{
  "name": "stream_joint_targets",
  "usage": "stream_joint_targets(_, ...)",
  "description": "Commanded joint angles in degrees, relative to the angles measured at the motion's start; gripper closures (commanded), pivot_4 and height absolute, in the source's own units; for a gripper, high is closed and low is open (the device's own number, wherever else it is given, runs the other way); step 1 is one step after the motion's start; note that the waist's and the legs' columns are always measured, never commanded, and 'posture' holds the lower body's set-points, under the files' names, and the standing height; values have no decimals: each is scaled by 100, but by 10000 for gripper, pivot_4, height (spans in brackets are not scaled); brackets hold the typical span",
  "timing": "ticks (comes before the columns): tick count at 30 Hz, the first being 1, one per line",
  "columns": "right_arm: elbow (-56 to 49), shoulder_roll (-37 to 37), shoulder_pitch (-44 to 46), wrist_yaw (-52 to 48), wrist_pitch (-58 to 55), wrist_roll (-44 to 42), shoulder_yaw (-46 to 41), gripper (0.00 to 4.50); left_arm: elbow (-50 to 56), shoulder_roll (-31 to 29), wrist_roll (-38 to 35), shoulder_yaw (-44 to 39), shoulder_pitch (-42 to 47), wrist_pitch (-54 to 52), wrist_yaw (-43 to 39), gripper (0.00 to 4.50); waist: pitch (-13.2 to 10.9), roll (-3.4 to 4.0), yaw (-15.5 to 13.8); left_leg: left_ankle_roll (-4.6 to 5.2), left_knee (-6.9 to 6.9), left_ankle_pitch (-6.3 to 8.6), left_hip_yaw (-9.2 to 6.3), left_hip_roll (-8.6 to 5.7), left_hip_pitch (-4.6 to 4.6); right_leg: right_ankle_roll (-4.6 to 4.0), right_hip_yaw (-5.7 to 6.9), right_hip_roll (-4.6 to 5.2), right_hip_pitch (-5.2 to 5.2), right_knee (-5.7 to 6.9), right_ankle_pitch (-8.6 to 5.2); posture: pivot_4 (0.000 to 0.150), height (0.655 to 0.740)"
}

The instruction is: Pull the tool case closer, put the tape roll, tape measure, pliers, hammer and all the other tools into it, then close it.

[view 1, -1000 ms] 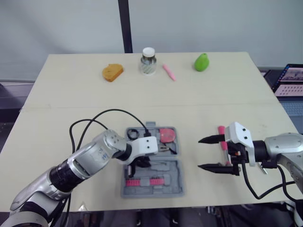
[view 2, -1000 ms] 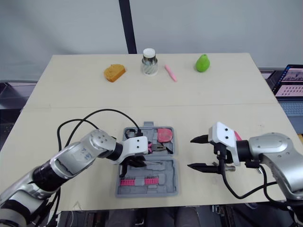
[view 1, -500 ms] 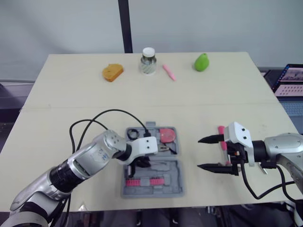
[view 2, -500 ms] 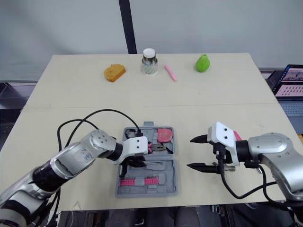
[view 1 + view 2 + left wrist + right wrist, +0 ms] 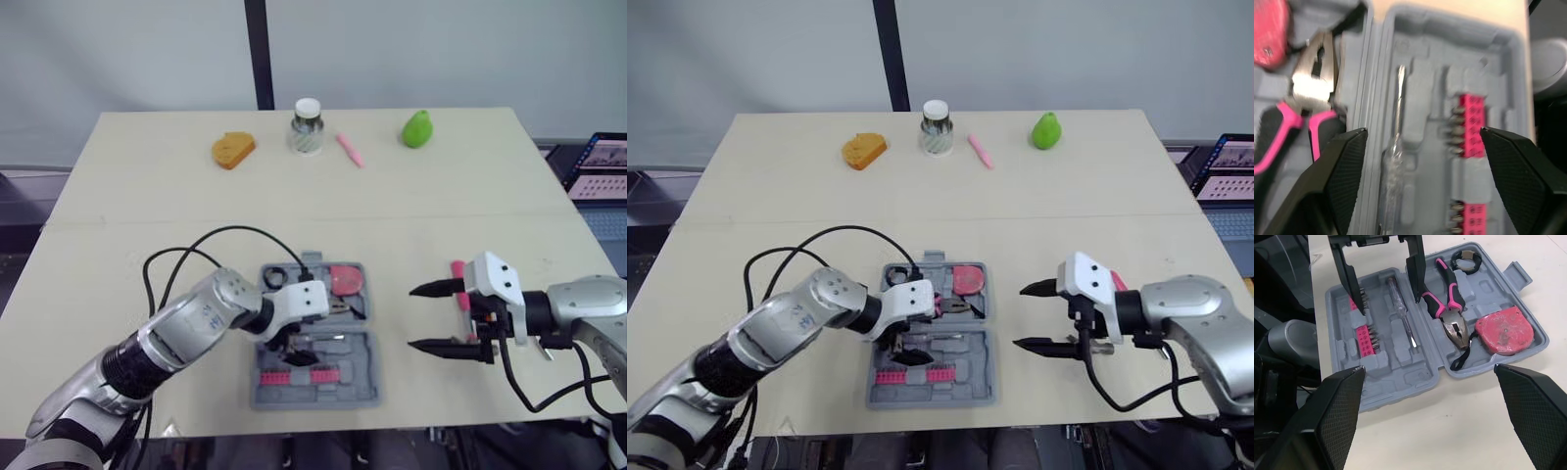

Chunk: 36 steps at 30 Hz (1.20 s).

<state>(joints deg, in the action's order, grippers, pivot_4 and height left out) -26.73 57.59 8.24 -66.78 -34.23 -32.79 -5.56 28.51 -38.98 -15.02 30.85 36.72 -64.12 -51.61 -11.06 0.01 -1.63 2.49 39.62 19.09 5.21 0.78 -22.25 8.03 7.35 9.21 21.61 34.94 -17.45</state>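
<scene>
1. The tool case (image 5: 1400,382) is lying open at the near-centre of the bench (image 5: 147,215), within reach of both arms, so pulling it closer is looking done.
2. The far half is already holding the tape roll (image 5: 1465,260), the pliers (image 5: 1447,308) and the tape measure (image 5: 1504,330). The near half is holding the screwdriver (image 5: 1399,308) and the pink bit strip (image 5: 1364,333), each sitting in its own moulded slot.
3. The left pincer (image 5: 1387,303) is hanging over the near half with its fingers spread wide. It is straddling the screwdriver and pinching nothing. My guess is that it is clearing off a tool that is now seated.
4. The right pincer (image 5: 411,317) is waiting to the right of the case, spread and empty, with its fingers pointing left at the case.
5. A pink-handled tool (image 5: 458,274) is lying on the bench just behind the right pincer. It is probably the hammer, though I cannot tell for sure. The arm seems parked there to take it next.
6. An orange piece (image 5: 233,149), a lidded jar (image 5: 307,127), a pink pen (image 5: 350,149) and a green pear (image 5: 418,128) are sitting along the far edge, well apart from the case.
7. Against a second ago, the left pincer is sitting slightly higher over the case, with its fingers showing more spread. The right pincer, the case and the far items are not differing.
</scene>
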Motion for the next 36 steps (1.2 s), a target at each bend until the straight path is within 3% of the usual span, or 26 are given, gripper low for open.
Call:
stream_joint_targets(1,-182,45,70,41,-72,-252,-345,0,183,-92,-253,-658,-227,553,-118,5201,0,0,6,0,0,0,0,0,1,0,-1,0,0,1,0,1500,7400)
stream_joint_targets(4,-156,16,142,46,-194,-457,-449,0,-45,-6,-481,-1391,-654,1295,-155,5201,0,0,10,0,0,0,-1,1,1,-1,1,0,0,0,0,1500,7400)
stream_joint_targets(7,-95,43,236,17,-277,-581,-499,0,-437,130,-633,-1950,-1143,2089,-213,13198,0,1,12,0,0,0,-2,2,2,-1,2,0,-1,1,0,1500,7400)
stream_joint_targets(13,26,81,414,-25,-269,-571,-436,0,-936,323,-829,-2169,-1912,2886,-512,42070,0,1,5,7,4,4,-2,-7,1,0,3,10,-4,1,0,1500,7400)
stream_joint_targets(14,30,80,451,-21,-279,-572,-425,0,-1013,346,-819,-2147,-2007,2996,-536,44300,0,1,12,7,4,4,0,-7,2,1,2,11,-4,1,0,1500,7400)
stream_joint_targets(23,74,107,550,-49,-269,-514,-394,0,-1543,416,-368,-1774,-2386,3735,-562,44300,1,0,14,7,4,6,0,-8,2,1,3,13,-4,2,1,1500,7400)
stream_joint_targets(36,45,188,435,-94,-246,-508,-437,0,-1954,551,18,-1603,-2431,4021,-463,44300,1,1,15,7,4,6,0,-6,2,1,5,13,-3,2,1,1500,7400)
